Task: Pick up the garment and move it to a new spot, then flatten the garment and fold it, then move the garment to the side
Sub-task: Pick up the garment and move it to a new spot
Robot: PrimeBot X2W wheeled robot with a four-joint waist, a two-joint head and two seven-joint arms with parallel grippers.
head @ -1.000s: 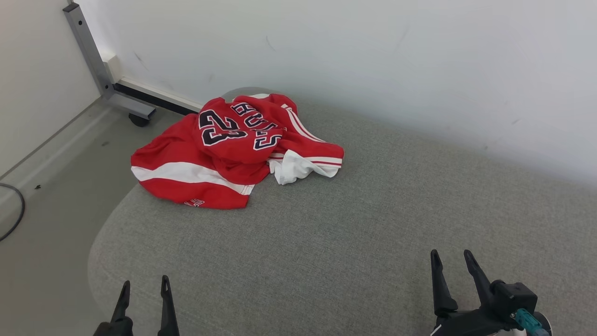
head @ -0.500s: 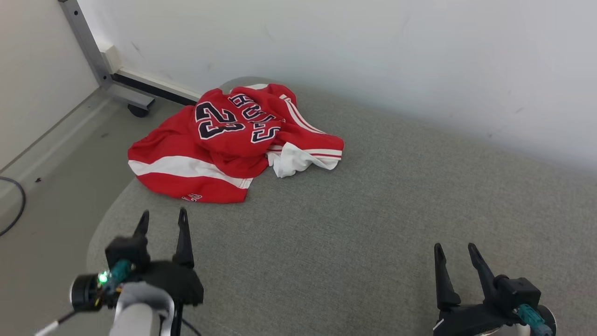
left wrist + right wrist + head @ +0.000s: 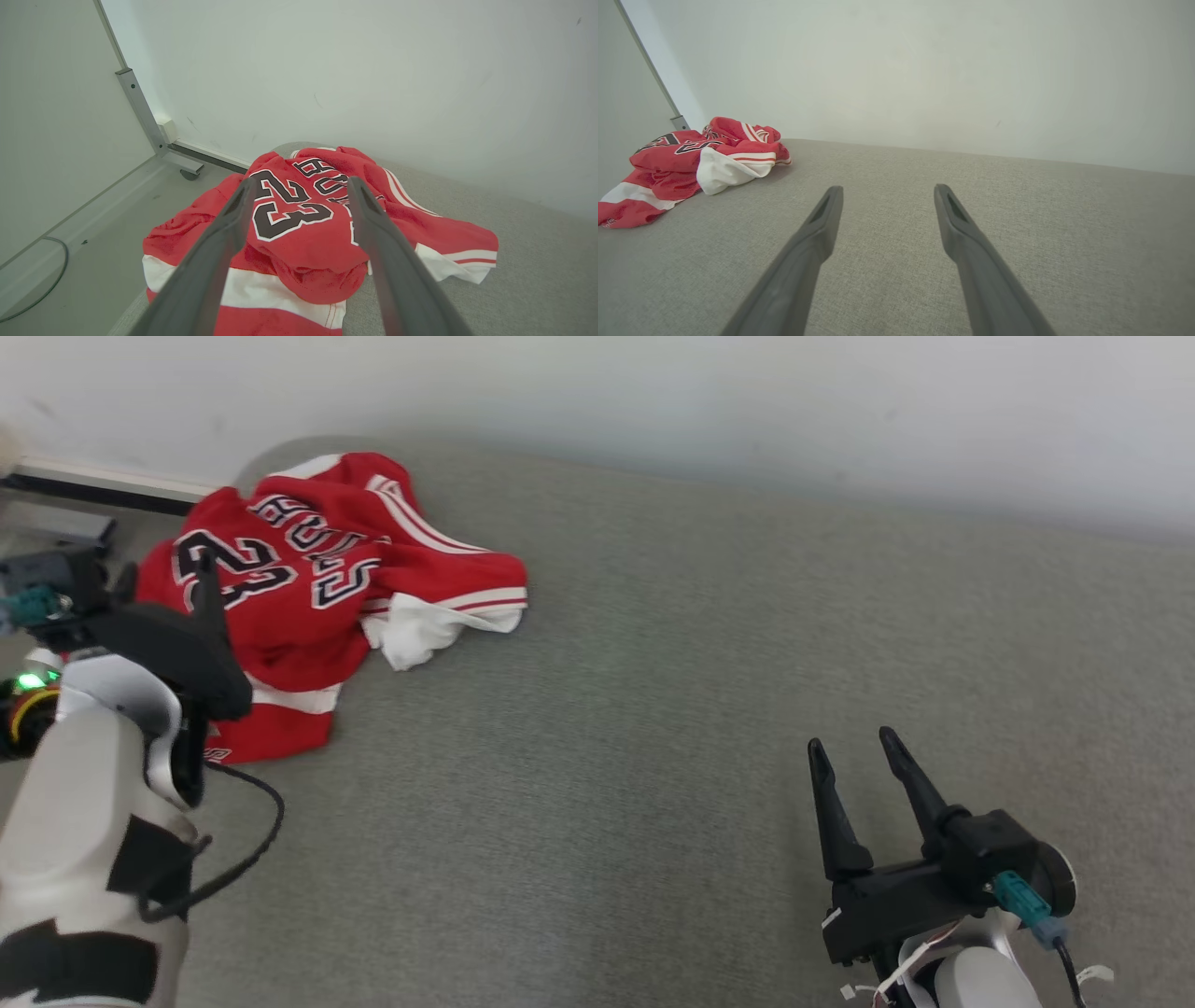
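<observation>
**Asker:** As you look out along your own fingers, what lies nearest?

**Robot:** Nearest is my right gripper [image 3: 850, 739], low over the grey cushion [image 3: 653, 709]. Its two fingers are spread wide and there is nothing between them. In my right wrist view [image 3: 888, 188] only bare fabric lies under them.

**Asker:** And the left?

**Robot:** My left gripper [image 3: 163, 574] is further out, also spread wide and empty. In the left wrist view [image 3: 301, 182] its fingers frame the "23" on the garment [image 3: 303, 242]. I cannot tell whether the tips touch the cloth. From my head, one finger is hard to pick out against the dark wrist.

**Asker:** Where is the garment?

**Robot:** The garment [image 3: 299, 607] lies crumpled at the cushion's far left corner, near the wall [image 3: 653, 392] and well apart from my right gripper. It is red with white bands, and a white part is turned out on its right. My pale left forearm [image 3: 84, 784] covers its near left edge. The lettering beside the number is creased but still readable. In the right wrist view the garment [image 3: 668, 163] is cut off at the picture's left edge.

**Asker:** Beyond it?

**Robot:** A metal frame leg [image 3: 140, 112] on a caster stands on the floor [image 3: 93, 242].
</observation>
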